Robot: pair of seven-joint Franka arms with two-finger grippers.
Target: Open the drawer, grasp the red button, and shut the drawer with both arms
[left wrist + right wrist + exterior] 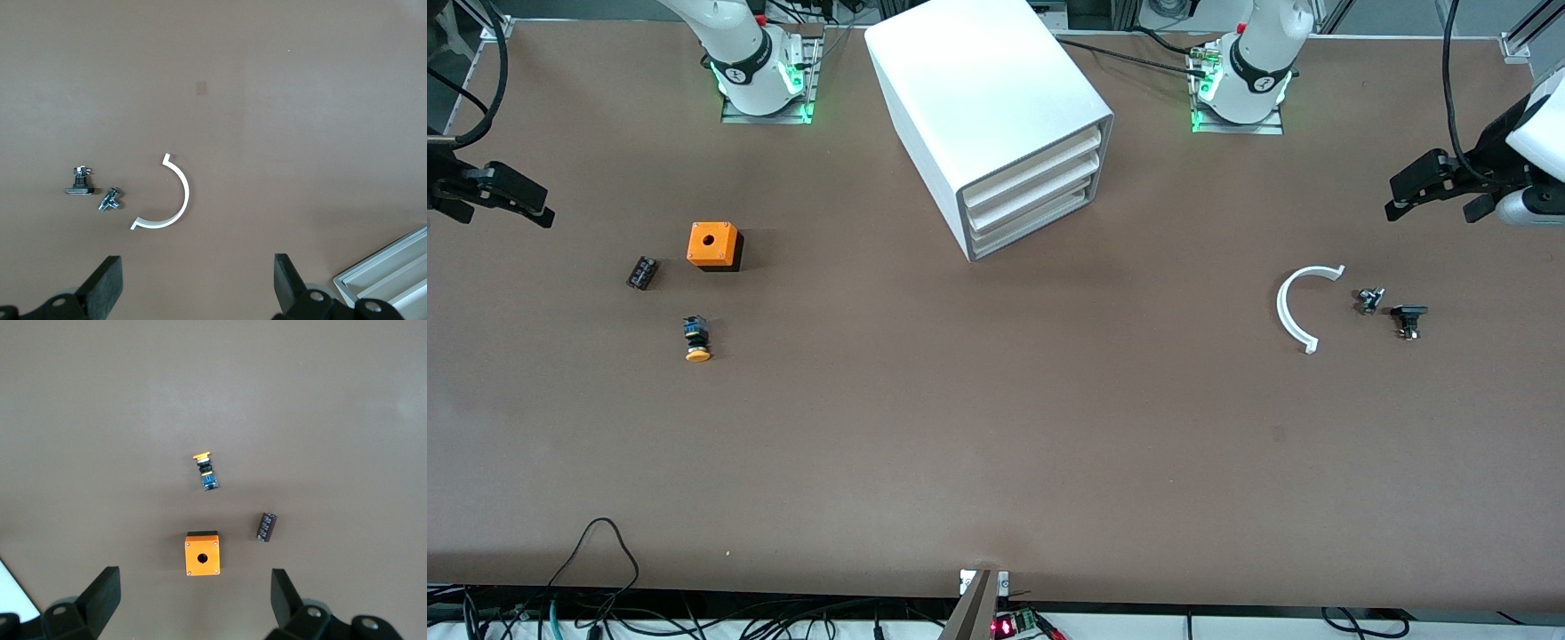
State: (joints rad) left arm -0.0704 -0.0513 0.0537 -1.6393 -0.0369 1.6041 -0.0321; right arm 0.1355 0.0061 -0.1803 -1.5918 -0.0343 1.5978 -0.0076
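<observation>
The right gripper (195,583) hangs over the right arm's end of the table (996,444). Its fingers are spread wide with nothing between them, and in the front view the arm is cut off by the frame edge. Below it lie a small dark ribbed part (641,272), too small to identify, an orange box (713,245) with a hole in its top, and, nearer the front camera, an orange-yellow-capped button (696,340) lying on its side.

Mid-table, between the two bases, stands the white cabinet (978,89), turned at an angle. Its three drawers (1033,182) are stacked and all pushed in. They are wide, shallow and white, and only their flared front lips show. What they contain is hidden.

Toward the left arm's end lie a white curved strip (1291,311) and, beside it, two small metal-and-black parts (1369,300) (1408,318), hard to make out. The left gripper (195,263) hangs over these, fingers spread and empty, with its arm partly out of frame.
</observation>
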